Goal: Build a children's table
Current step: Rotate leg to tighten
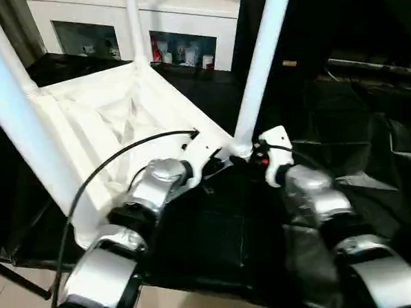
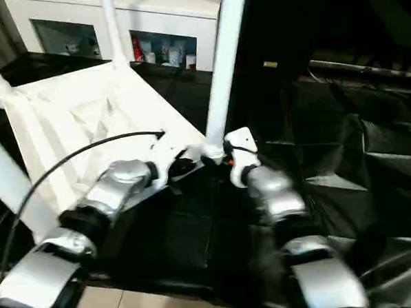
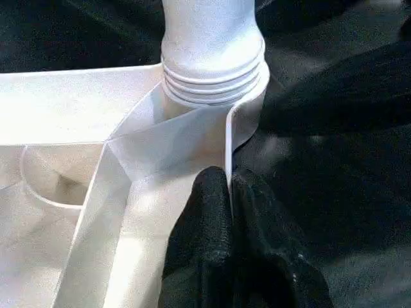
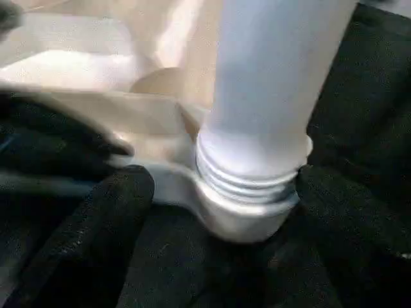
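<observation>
We are pinching the table's (image 1: 131, 113) thin stiff rim with our left gripper (image 3: 230, 192), clenched tight. Our right gripper (image 4: 215, 192) is spreading loose around the smooth, light leg (image 1: 259, 68); low by its socket seems best.

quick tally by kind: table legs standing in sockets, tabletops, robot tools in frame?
Legs standing in the tabletop's sockets: 4 (near leg, two far legs, left leg)
Tabletop, underside up: 1
Tools: 2 (left tool pinching the tabletop's rim, right tool around the near leg's base)
Total: 7
</observation>
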Robot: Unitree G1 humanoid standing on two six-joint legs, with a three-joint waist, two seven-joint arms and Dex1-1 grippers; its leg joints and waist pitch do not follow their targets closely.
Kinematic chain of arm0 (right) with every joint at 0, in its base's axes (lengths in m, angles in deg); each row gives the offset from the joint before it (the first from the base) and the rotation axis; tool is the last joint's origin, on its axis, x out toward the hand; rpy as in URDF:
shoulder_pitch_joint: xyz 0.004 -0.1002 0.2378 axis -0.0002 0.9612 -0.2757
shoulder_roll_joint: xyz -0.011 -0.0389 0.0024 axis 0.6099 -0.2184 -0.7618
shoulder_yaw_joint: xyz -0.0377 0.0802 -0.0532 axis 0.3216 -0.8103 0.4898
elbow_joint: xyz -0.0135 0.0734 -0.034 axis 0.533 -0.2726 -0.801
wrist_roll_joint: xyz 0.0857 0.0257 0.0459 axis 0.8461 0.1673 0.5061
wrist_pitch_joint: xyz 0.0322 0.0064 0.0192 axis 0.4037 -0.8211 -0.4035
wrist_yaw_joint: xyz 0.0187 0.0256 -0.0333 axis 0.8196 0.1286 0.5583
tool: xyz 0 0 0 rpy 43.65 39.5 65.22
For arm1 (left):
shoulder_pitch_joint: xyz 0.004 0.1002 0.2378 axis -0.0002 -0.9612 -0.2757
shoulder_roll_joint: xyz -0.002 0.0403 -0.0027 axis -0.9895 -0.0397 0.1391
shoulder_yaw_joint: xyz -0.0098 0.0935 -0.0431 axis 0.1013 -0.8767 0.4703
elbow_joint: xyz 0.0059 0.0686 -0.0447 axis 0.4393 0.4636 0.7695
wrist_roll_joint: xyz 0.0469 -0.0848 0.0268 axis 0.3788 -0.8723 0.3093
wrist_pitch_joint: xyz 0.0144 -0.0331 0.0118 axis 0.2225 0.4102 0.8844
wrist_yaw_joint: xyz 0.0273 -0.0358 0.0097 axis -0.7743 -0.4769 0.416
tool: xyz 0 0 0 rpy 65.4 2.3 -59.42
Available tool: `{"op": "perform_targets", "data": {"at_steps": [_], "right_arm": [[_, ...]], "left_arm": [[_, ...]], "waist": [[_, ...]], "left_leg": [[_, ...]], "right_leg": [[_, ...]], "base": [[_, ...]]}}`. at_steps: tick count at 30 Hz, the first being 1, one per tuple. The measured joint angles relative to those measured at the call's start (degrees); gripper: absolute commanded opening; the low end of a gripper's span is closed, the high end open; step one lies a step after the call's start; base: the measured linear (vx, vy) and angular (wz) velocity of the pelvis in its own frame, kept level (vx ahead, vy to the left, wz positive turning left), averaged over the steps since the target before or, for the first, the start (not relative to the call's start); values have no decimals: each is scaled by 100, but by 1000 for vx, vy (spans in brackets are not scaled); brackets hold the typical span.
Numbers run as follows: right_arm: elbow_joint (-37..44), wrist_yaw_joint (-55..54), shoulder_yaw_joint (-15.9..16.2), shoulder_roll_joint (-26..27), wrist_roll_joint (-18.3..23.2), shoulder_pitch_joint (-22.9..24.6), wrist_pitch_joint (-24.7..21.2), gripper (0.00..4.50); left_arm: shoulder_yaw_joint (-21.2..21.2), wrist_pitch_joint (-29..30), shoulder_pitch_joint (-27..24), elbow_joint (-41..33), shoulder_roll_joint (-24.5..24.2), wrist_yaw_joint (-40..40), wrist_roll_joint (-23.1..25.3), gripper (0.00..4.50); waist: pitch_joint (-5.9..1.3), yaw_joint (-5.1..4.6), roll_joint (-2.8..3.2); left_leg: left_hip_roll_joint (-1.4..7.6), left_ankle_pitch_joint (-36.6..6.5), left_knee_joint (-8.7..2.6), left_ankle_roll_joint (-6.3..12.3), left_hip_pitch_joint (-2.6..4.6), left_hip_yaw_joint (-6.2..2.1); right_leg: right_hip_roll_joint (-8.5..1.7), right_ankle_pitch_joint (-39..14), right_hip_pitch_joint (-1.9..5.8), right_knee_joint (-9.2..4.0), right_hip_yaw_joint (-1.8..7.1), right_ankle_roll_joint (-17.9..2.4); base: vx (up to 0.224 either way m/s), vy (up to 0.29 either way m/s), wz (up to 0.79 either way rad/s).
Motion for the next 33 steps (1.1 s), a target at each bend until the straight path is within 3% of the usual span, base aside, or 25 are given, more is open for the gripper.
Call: {"op": "perform_targets", "data": {"at_steps": [4, 8, 13, 29, 33], "right_arm": [[439, 1054, 176, -335, 84, 147, -170, 392], [536, 1548, 216, -515, 203, 225, -274, 392], [773, 1893, 346, -487, 216, 252, -382, 392], [984, 2262, 555, -606, 99, 399, -513, 392], [985, 2274, 555, -621, 73, 399, -534, 355]], "left_arm": [[-31, -179, -329, -493, -375, -886, -98, 0], [-194, -152, -750, -1228, -857, -2045, -373, 0], [-349, -19, -942, -1668, -957, -2553, -463, 0], [-339, 303, -1139, -2123, -1074, -2700, -513, 0], [-336, 340, -1141, -2147, -1075, -2698, -513, 0]], "waist": [[1, 42, 2], [7, 164, 9], [10, 304, 9], [21, 298, -11], [25, 295, -17]], "left_leg": [[1, 0, -8, 1, 0, 1], [3, 0, -5, 0, -8, 5], [2, -1, 2, 1, -15, 16], [4, -1, -1, 1, -17, 15], [3, -1, -1, 1, -16, 15]], "right_leg": [[0, -4, -4, 1, -1, 5], [-1, -6, -4, 0, -2, 2], [-7, -6, -3, -4, 5, 2], [-6, -10, -6, -2, 3, 8], [-7, -10, -6, -2, 3, 8]], "base": [[0, 0, 0], [0, 0, 0], [0, 0, 0], [0, 0, 0], [0, 0, 0]]}}
